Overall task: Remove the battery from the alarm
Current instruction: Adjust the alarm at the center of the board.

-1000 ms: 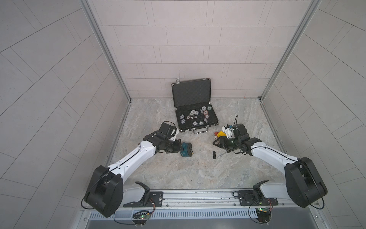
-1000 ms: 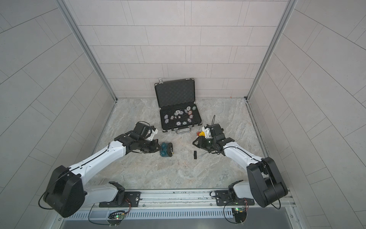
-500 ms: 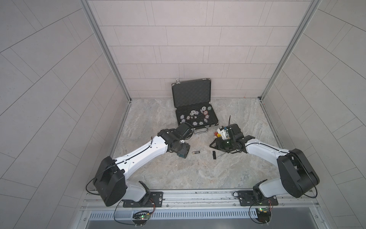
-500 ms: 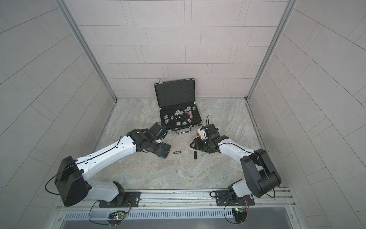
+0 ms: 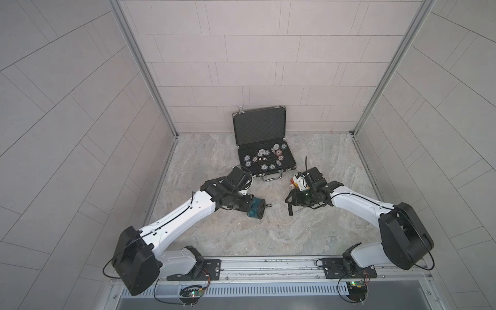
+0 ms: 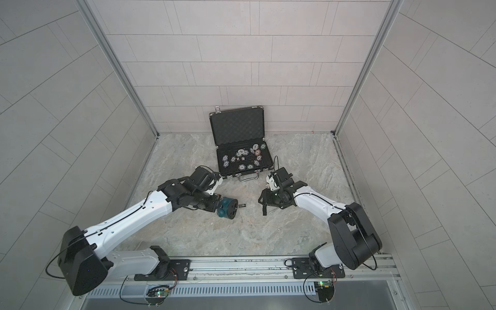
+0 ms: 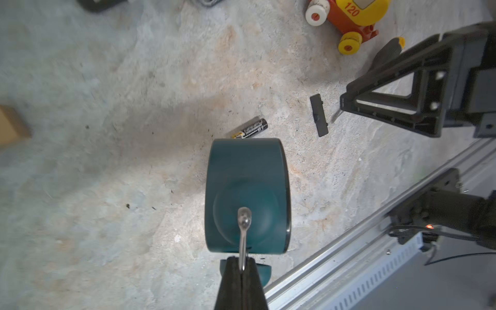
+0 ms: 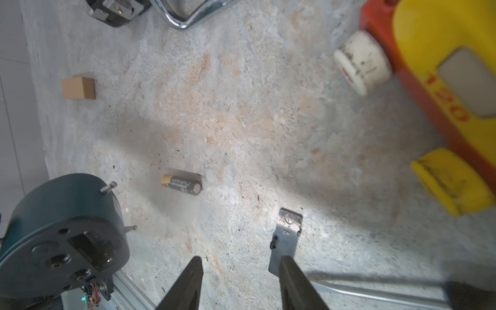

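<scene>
Here, the left fingers (image 7: 230, 284) are pressed together on a thin metal piece (image 7: 243, 230) that stands out of the top of the alarm (image 7: 247, 174). The dark teal body sits right in front of them, with its dark back turned toward the right arm. Whether the alarm touches the tabletop (image 7: 107, 161) I cannot tell. The battery (image 7: 251, 128) is out of the alarm. It lies flat on the tabletop just beside the teal body, with a small gap, between the alarm and the right fingers (image 8: 188, 284). In both top views it shows as a short dark stick next to the alarm (image 5: 255, 210). In the right wrist view its gold band points left, toward the alarm, and a dark open slot (image 8: 91, 247) shows in the back of the alarm. The right fingers stand moderately apart, low over the tabletop, with nothing between them. One of them overlaps the end of a small flat cover (image 8: 285, 236); whether it touches the cover I cannot tell. The shaft of a screwdriver (image 8: 375, 292) lies near this finger, and a red and yellow toy train (image 8: 442, 80) stands further off.
</scene>
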